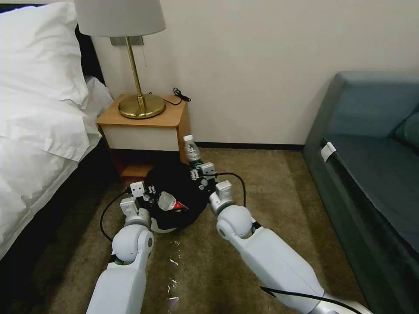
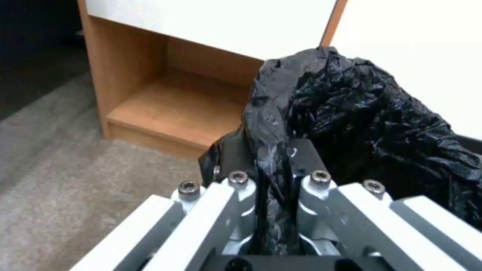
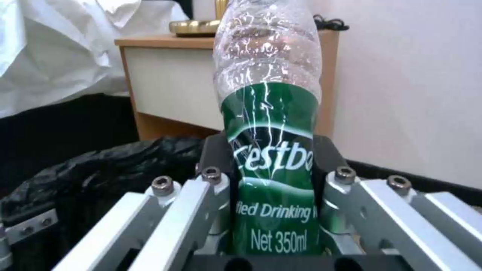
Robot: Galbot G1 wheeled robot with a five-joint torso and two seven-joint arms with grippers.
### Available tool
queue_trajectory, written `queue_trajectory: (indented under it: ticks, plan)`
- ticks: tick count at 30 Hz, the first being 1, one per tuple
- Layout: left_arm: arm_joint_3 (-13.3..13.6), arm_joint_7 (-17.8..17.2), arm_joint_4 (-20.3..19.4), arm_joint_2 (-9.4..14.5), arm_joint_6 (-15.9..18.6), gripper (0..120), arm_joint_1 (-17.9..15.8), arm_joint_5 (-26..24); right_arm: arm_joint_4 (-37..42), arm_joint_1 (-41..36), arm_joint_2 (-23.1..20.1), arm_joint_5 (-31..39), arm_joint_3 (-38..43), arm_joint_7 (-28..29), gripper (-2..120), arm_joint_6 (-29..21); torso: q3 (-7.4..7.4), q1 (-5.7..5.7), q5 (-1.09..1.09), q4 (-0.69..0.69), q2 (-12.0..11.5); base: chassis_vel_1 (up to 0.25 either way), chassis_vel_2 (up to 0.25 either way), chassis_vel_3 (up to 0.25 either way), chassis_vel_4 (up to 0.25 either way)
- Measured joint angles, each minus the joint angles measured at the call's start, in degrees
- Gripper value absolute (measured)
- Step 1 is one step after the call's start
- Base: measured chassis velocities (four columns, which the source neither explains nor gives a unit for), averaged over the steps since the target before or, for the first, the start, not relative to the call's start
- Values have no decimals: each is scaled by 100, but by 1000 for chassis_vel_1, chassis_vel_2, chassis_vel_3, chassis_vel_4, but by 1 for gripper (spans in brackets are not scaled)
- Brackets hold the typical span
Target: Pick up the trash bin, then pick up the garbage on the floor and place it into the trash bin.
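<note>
Carpeted bedroom floor (image 1: pixel 270 183), tan-olive, bounded by a plain cream wall. Bed with white linen (image 1: pixel 39 109) runs along the robot's left; dark teal sofa (image 1: pixel 375 174) along its right. Wooden nightstand (image 1: pixel 144 126) stands against the wall beside the bed, with an open lower shelf and a brass lamp (image 1: pixel 137 78) on top; a black cable (image 1: pixel 181 96) lies at the back corner of the top.

Trash bin (image 1: pixel 174 203) sits low in front of the nightstand, between the 2 arms. Black bag liner bulges over the rim; a strip of the white body shows at the near lower edge. 1 red-and-white wrapper (image 1: pixel 172 204) lies inside the liner opening.

Left gripper (image 2: pixel 273 180) is at the bin's left edge. Left wrist view: jaws closed on a bunched fold of the black liner, plastic pinched between both pads and running down between the fingers. Whether the hard rim is also caught cannot be told.

Right gripper (image 3: pixel 273 177) is at the bin's far right edge, above the liner. Jaws clamped on the labelled middle of a clear plastic bottle (image 1: pixel 191 150). Bottle stands nearly upright, white cap up, green label reading "Net 350ml"; upper half is crinkled clear plastic. In the head view the bottle sits just beside the nightstand's right front corner.
</note>
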Motion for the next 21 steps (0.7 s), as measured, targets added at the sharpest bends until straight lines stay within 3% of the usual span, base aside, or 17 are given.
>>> queue_trajectory:
  ticks: [9,17,21]
  plan:
    - [61,-36,-3,-66,16,6,-45,10,-106,-129,2,-103,-17,-16,25,97,0,0,0,0,0,0,0,0,0]
    - [84,-50,34,-102,21,6,-71,50,-97,-178,2,-113,-23,-36,60,67,0,0,1,-1,0,0,0,0,0]
    - [79,-51,33,-90,22,6,-59,52,-69,-195,5,-113,-36,-39,71,34,0,0,0,-1,0,0,0,0,0]
